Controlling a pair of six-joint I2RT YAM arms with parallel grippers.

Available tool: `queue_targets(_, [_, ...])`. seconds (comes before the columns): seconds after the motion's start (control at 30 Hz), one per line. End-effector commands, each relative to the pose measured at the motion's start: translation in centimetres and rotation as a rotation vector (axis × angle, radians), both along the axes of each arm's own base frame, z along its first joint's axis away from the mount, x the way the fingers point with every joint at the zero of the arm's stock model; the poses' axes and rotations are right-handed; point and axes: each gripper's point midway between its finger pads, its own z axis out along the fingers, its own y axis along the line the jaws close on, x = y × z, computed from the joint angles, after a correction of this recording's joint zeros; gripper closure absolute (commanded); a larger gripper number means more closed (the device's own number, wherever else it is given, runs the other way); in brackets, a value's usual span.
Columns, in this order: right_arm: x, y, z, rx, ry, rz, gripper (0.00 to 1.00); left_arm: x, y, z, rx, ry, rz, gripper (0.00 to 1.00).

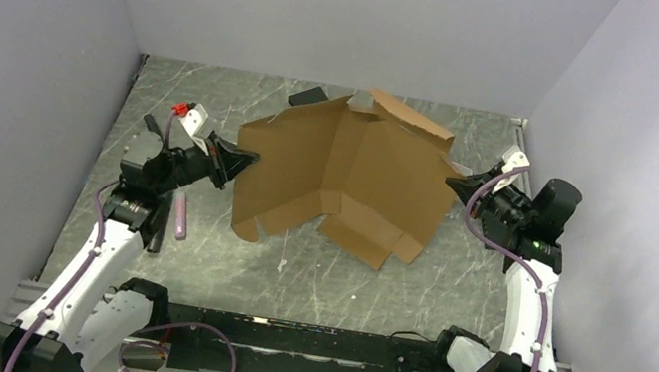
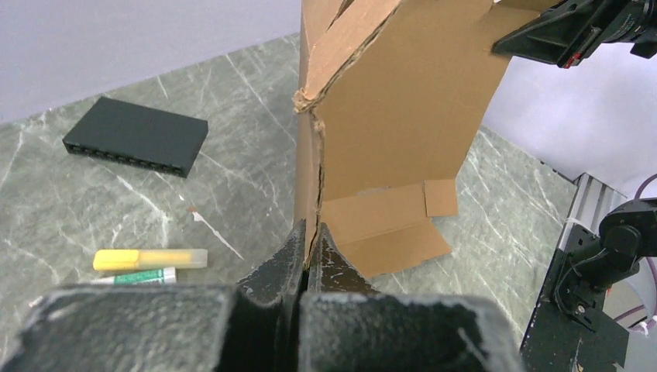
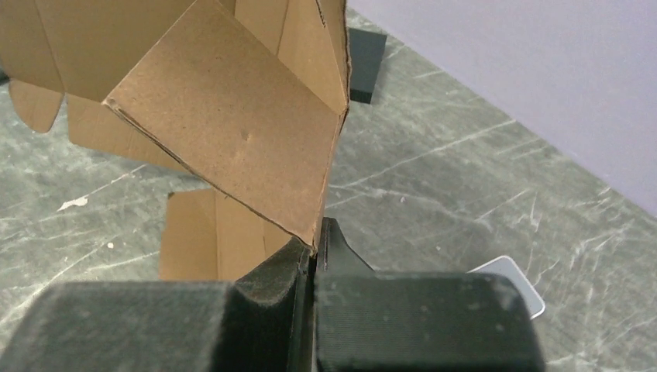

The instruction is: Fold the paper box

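Arms reach inward; left pincer (image 1: 249,159) and right pincer (image 1: 453,182) pinch opposite edges of paper box (image 1: 348,174)

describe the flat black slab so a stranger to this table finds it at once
Start at the grey marbled table and the large brown cardboard paper box held up at its middle. Behind the box's far left edge lies a flat black rectangular slab. It is dark and hard-edged, unlike the slim yellow stick.

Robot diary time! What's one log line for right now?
left gripper: shut on paper box, left edge | right gripper: shut on its right edge | fold: not yet done
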Motion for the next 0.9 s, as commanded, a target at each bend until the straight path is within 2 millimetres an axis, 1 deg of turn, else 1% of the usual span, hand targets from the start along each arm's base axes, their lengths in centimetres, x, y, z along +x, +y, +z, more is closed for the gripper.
queue_targets(0.0, [0.8, -0.4, -1.4, -0.042, -0.049, -0.002, 1.0, 0.5, 0.0, 0.3, 0.026, -0.026, 0.06, 1.0])
queue_targets(0.23, [0.9, 1.2, -2.5, 0.008, -0.017, 0.031, 1.0, -0.2, -1.0, -0.4, 0.021, 0.011, 0.076, 1.0])
queue_targets(0.33, [1.0, 1.7, -3.2, 0.044, 0.026, 0.027, 0.96, -0.5, -1.0, -0.6, -0.004, 0.028, 0.121, 1.0])
queue_targets(0.43, [1.3, 2.1, -3.5, 0.081, 0.06, 0.014, 0.94, -0.8, -1.1, -0.9, -0.037, 0.035, 0.152, 1.0])
queue_targets(0.5, [1.5, 2.2, -3.7, 0.092, 0.077, 0.005, 0.92, -1.0, -1.2, -1.3, -0.056, 0.042, 0.166, 1.0])
queue_targets(0.57, [1.8, 2.3, -4.1, 0.095, 0.095, -0.006, 0.87, -1.3, -1.4, -1.8, -0.067, 0.046, 0.169, 1.0])
queue_targets(0.6, [1.8, 2.4, -4.4, 0.096, 0.106, -0.006, 0.87, -1.4, -1.3, -2.1, -0.069, 0.052, 0.174, 1.0])
queue_targets(0.87, [2.1, 2.6, -5.0, 0.101, 0.147, -0.012, 0.77, -2.0, -1.0, -2.0, -0.084, 0.043, 0.189, 1.0])
